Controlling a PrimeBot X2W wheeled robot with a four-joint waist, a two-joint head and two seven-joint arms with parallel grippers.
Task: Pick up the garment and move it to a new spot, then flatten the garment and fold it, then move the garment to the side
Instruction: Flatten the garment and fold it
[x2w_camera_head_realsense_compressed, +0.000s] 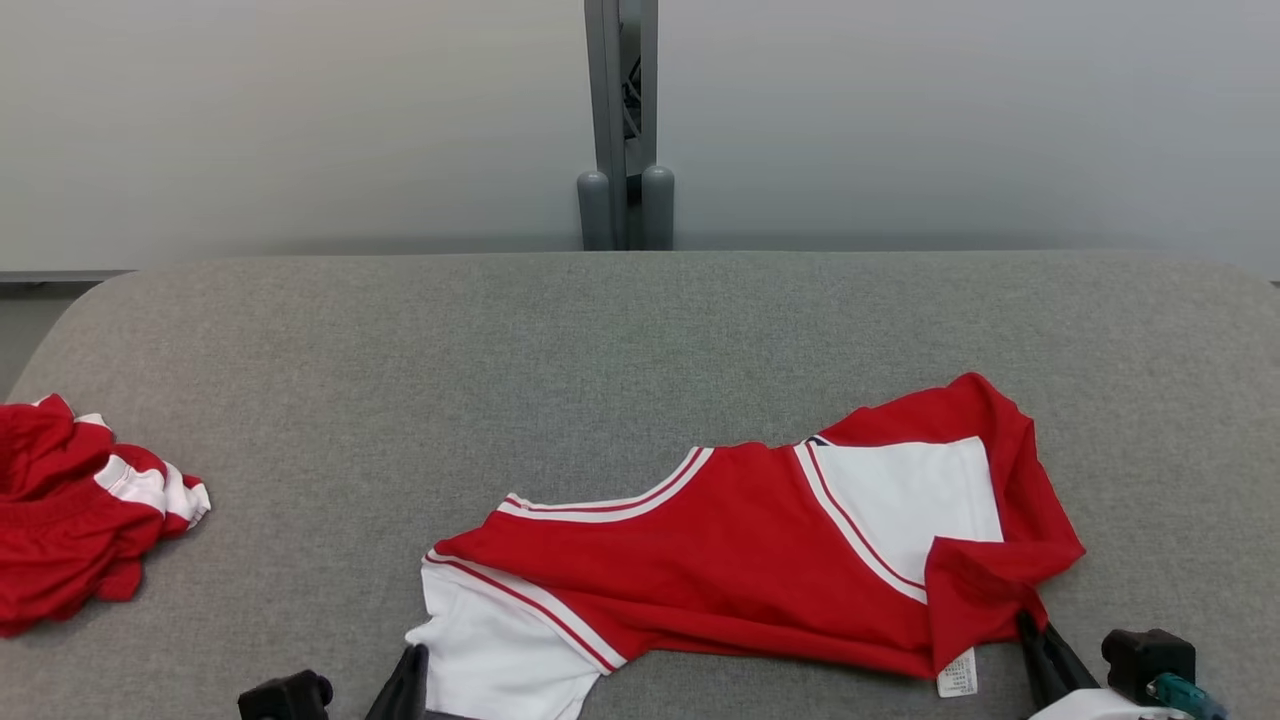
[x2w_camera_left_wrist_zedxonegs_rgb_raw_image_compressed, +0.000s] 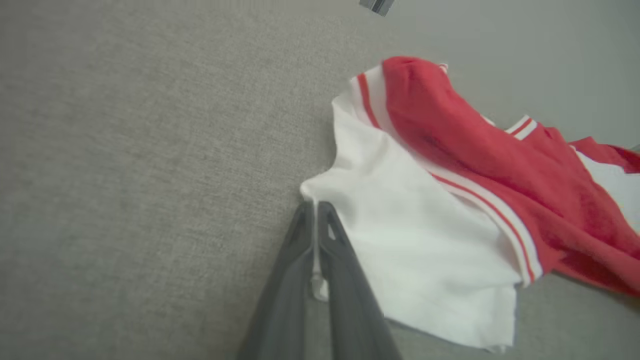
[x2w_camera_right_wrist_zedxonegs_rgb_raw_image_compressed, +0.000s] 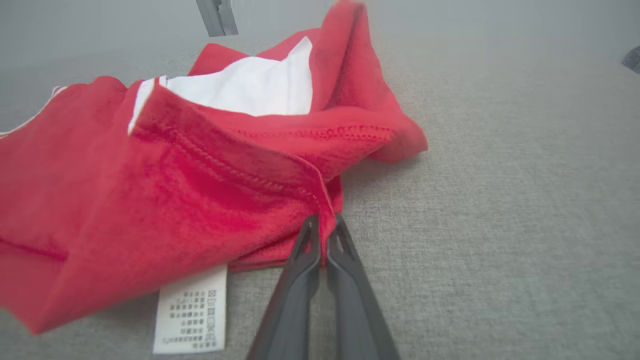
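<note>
At the bottom of the head view, the shirt (x2w_camera_head_realsense_compressed: 740, 540) is being held at both of its near ends. At lower left, the left claw (x2w_camera_head_realsense_compressed: 405, 680) is being pressed together on the edge of the white sleeve (x2w_camera_left_wrist_zedxonegs_rgb_raw_image_compressed: 400, 240). In the left wrist view, a sliver of white cloth is being squeezed between the fingers (x2w_camera_left_wrist_zedxonegs_rgb_raw_image_compressed: 340, 250). At lower right, the right claw (x2w_camera_head_realsense_compressed: 1032, 640) is being pinched onto the red hem corner, just right of the white label (x2w_camera_right_wrist_zedxonegs_rgb_raw_image_compressed: 190, 310).

Between the two claws the shirt is lying on the grey tabletop (x2w_camera_head_realsense_compressed: 640, 330). Its long axis is running across the frame, from the sleeve at lower left up to a folded-over red flap at right of centre. Each claw is being kept at its own end, so neither arm is being asked to cross over. The cloth is bunched and doubled at the right end, so flattening is judged to be unfinished. The coming move is being judged as one that depends on both ends being drawn apart along that axis.

Beyond the shirt, the far half of the tabletop is being left open for spreading. At the left edge a heap of red and white clothes (x2w_camera_head_realsense_compressed: 70, 510) is lying well apart from the shirt. A grey post (x2w_camera_head_realsense_compressed: 622, 120) is standing behind the far edge.
</note>
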